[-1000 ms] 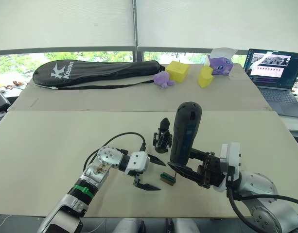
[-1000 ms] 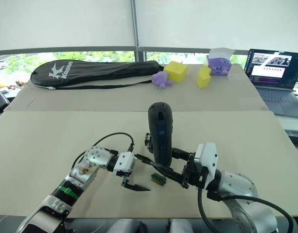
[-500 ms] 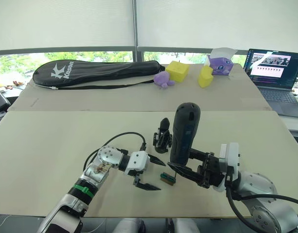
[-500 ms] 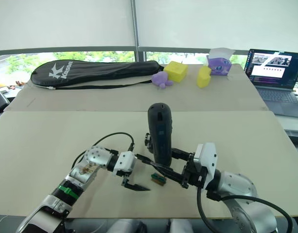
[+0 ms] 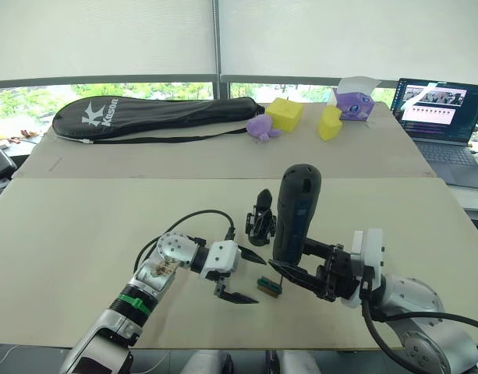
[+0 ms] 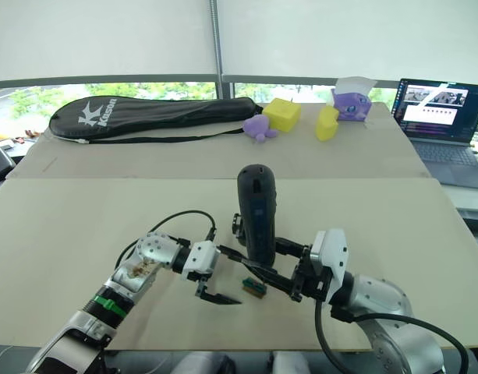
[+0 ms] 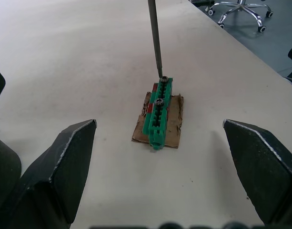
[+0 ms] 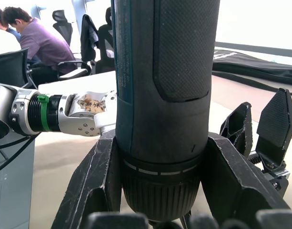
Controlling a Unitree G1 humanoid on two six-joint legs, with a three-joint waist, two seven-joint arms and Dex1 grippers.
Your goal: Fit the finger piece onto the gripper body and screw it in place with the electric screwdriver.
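Between my left gripper's [image 7: 157,157] spread, empty jaws: green screw block [image 7: 157,114]. Right gripper [image 5: 301,269], clamped round electric screwdriver [image 5: 295,210], bit on end screw. Gripper body [image 5: 260,220] beyond. I'd keep the bit vertical, seated before spinning.

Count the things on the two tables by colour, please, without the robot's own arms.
Black: 2, racket bag, gripper body
Dark grey: 1, electric screwdriver
Green-and-brown: 1, block
Yellow: 2, block, piece
Purple: 2, toy, box
Laptop: 1
Total: 9
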